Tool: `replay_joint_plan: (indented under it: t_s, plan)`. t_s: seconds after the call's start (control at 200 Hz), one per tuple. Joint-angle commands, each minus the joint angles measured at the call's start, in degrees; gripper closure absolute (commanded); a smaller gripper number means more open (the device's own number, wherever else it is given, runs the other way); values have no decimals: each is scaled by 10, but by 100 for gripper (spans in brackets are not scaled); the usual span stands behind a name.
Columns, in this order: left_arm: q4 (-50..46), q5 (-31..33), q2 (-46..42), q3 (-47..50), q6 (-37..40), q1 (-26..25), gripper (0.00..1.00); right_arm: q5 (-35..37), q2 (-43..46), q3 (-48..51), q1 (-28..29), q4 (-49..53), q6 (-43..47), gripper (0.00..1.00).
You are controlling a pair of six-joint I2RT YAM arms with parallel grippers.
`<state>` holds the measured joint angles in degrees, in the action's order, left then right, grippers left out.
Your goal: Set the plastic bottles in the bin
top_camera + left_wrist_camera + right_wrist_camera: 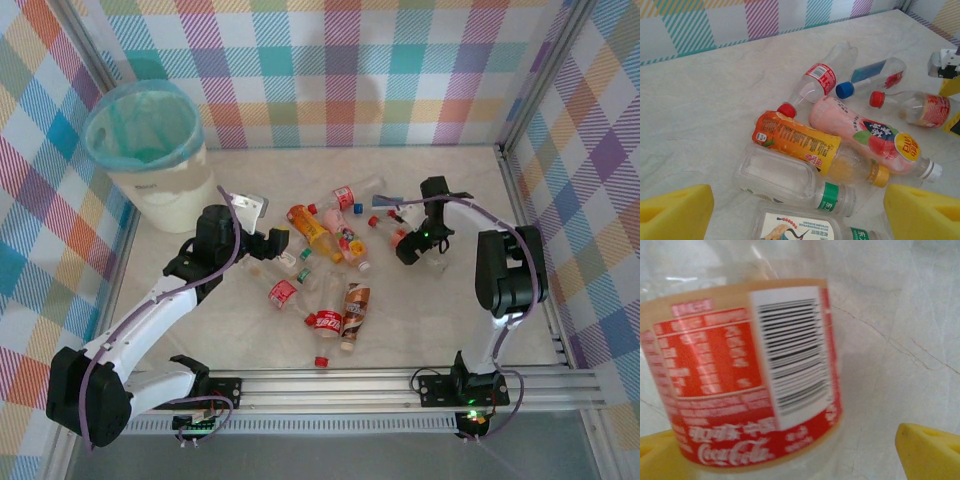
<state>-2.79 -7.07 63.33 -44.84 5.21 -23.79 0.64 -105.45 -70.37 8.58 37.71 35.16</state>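
Plastic bottles (312,230) lie mid-table; we see none in the far-left bin (165,195). Left gripper (800,212) spread, right gripper (800,455) spread around a cola bottle (740,385).

Plaid walls (340,70) enclose a pale (marble-veined) tabletop (420,320).

- The top external view looks down from above and behind the arm bases (465,385) onto the whole desk (480,330).
- The left wrist view sits raised, facing across the desk toward the far wall (715,25), close to the orange bottle (797,142).
- The right wrist view presses almost against a red-labelled bottle (750,385).
- Top and left wrist views share the bottle heap (328,318).
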Motion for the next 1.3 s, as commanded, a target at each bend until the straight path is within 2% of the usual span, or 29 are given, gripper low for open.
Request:
replay_joint_plan:
  t_s: [0.0, 0.295, 0.6, 0.86, 0.995, 1.075, 1.295]
  plan:
    - [-1, -15, 0, -13, 8, -7, 12, -6, -23, 4, -3, 4, 22, 7]
    - [-7, -14, -6, -16, 8, -7, 12, -14, -22, 5, -3, 3, 16, 30]
    - [-7, -18, -11, -28, 12, -7, 12, -24, 19, 20, -3, 8, 23, 42]
    - [-4, -21, -12, -25, 11, -7, 12, -36, 5, 18, -4, 18, 19, 42]
    - [-5, -22, -17, -19, 10, -7, 12, -28, -10, 16, -4, 15, 13, 32]
    - [-4, -17, -19, -18, 13, -7, 12, -31, -18, 10, -4, 19, 11, 31]
    - [-6, -19, -21, -22, 11, -7, 12, -42, -18, 6, -4, 23, 2, 38]
